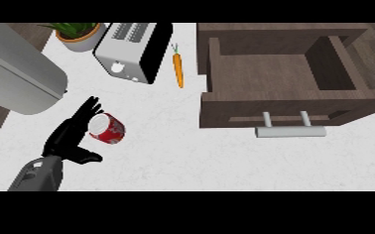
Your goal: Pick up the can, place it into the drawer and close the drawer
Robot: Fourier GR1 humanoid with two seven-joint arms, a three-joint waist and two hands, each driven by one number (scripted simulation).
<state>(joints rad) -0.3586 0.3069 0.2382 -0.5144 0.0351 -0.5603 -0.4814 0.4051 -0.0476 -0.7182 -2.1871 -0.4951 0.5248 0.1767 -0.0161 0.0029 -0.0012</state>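
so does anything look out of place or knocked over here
The can stands upright on the counter beside the left hand. A carrot lies loose by the toaster. The drawer stands open.

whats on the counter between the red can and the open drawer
Nothing: in the head view only bare white countertop lies between the red cylindrical metal can and the open dark wooden drawer.
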